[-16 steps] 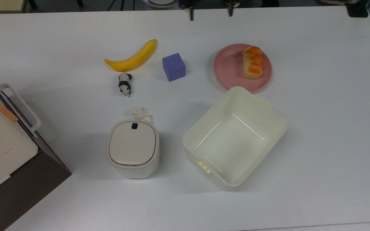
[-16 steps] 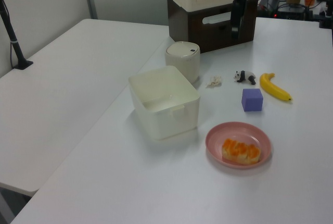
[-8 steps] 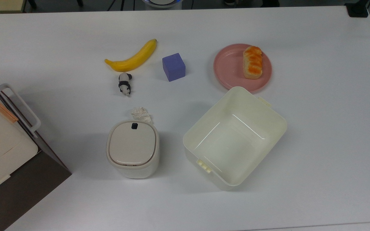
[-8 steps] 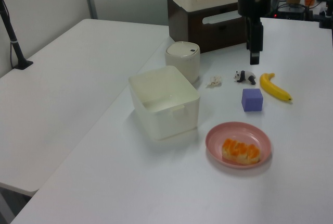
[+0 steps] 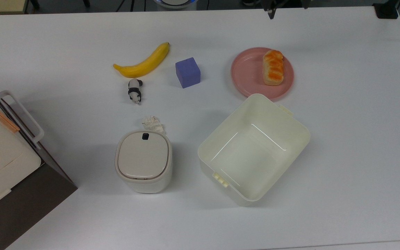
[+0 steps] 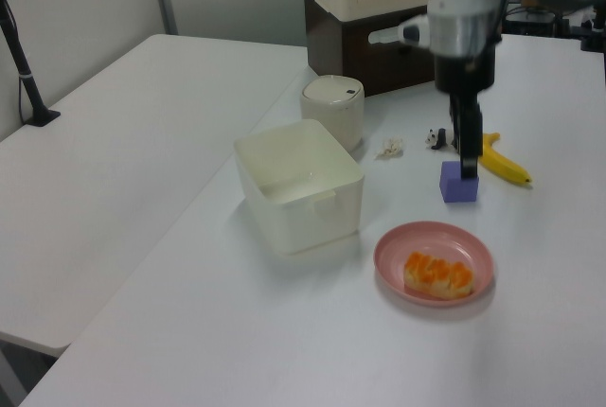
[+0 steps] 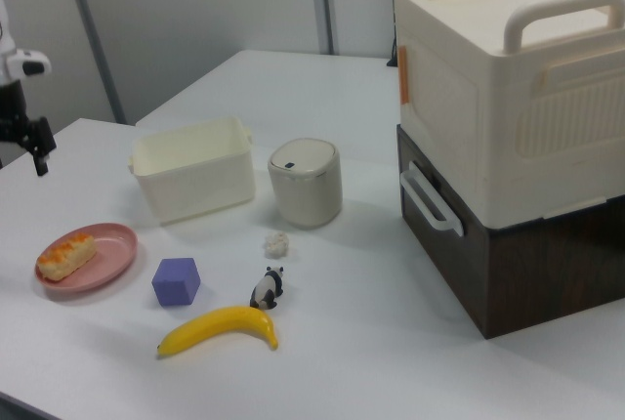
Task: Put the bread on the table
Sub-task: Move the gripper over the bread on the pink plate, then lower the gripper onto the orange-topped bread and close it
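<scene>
The bread (image 5: 273,67) lies on the right half of a round pink plate (image 5: 247,74) on the white table (image 5: 359,146); its braided orange-brown top faces up. My gripper (image 6: 466,163) hangs high over the table, apart from the bread, with nothing in it. At the top view's upper edge one dark finger (image 5: 271,14) pokes in, just beyond the plate. The left view shows bread (image 6: 438,274) and plate (image 6: 478,251) at the lower right, with the gripper overlapping the purple cube. The gripper (image 7: 37,154) hovers clear of the bread (image 7: 66,255) at the right view's left edge.
A cream bin (image 5: 253,149) stands open right beside the plate. A purple cube (image 5: 187,72), a banana (image 5: 143,63), a panda figure (image 5: 134,91), a crumpled scrap (image 5: 152,122) and a lidded white canister (image 5: 143,160) lie across the table. Stacked boxes (image 7: 508,127) fill one corner.
In the left view the arm has come forward and down, from over the brown box to in front of the purple cube. In the top view the gripper shifted right along the upper edge.
</scene>
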